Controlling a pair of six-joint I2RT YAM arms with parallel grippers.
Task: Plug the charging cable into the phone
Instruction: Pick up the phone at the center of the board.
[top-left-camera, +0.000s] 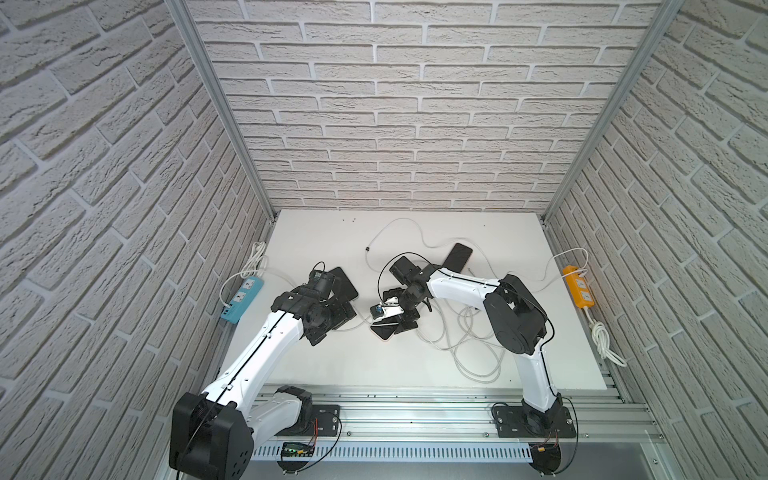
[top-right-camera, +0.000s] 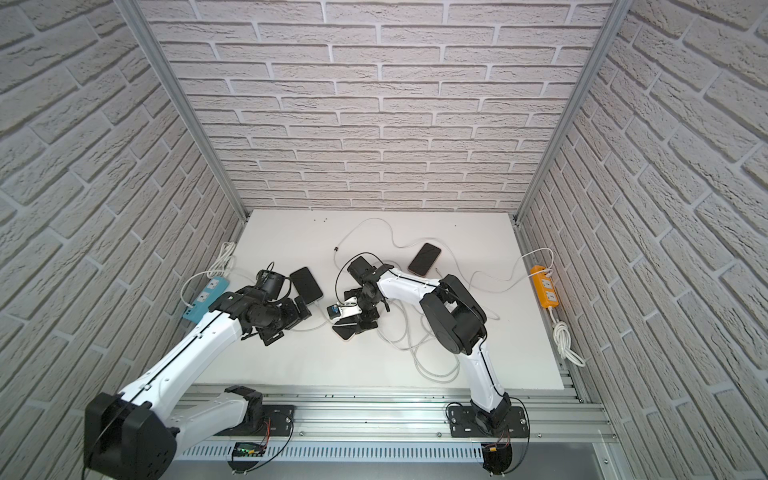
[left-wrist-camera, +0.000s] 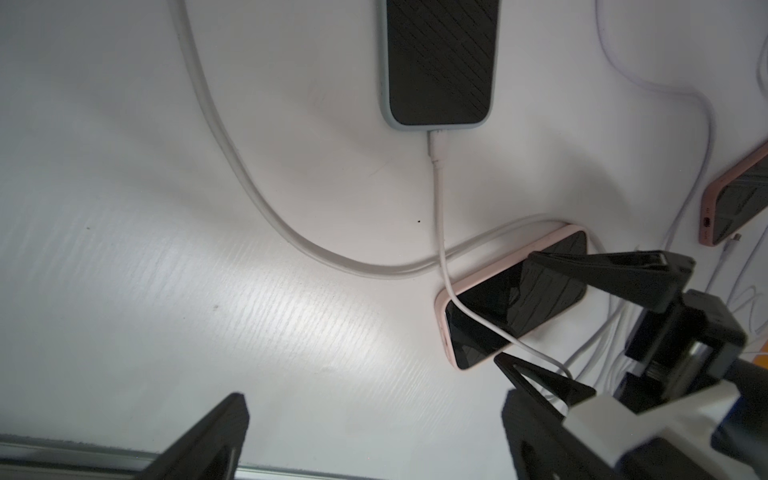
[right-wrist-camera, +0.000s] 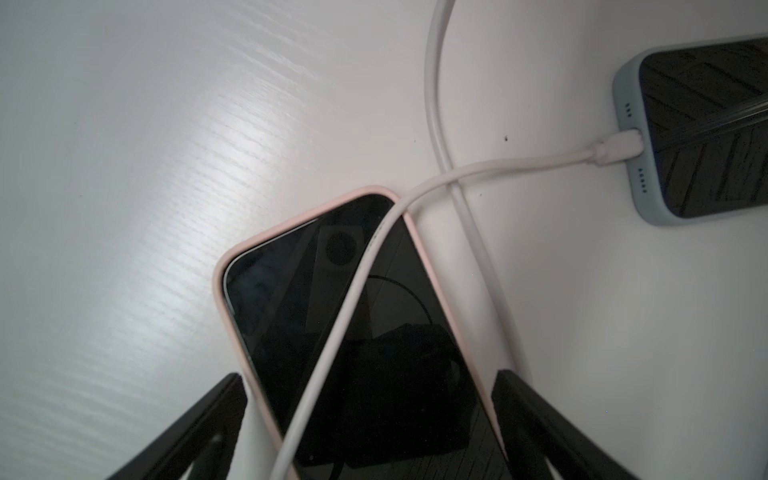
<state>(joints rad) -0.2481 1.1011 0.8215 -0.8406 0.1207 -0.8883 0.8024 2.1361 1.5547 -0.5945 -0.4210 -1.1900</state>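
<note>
Lying flat on the white desk: a black-screened phone in a pale pink case, taken here as the phone to be charged. Straddling that pink phone, fingers spread wide and pinching nothing: the right gripper. Cannot tell about contact with the case. Near the pink phone, fingers likewise spread wide and empty: the left gripper. Also near the pink phone: a dark phone in a blue-grey case, already carrying the plug of a thin white cable. Draped across the pink phone's screen: that same thin cable. Just beside the pink phone's long edge: a thicker white cord. Apart from the pink phone, in a top view: a loose white cable end with a dark tip, probably the one to fetch.

Judged step: steadying or squaring the pink phone before bringing a plug. Close gently on the case's long edges, not on the glass. Keep the draped cable out of the pinch, or risk tugging the seated plug from the blue-grey phone. Hold level, without levering the pink phone over the cord beside it. Find the port end first; not identifiable from here. Leave that edge clear, and bring the plug in line with the port, not slanted.
</note>
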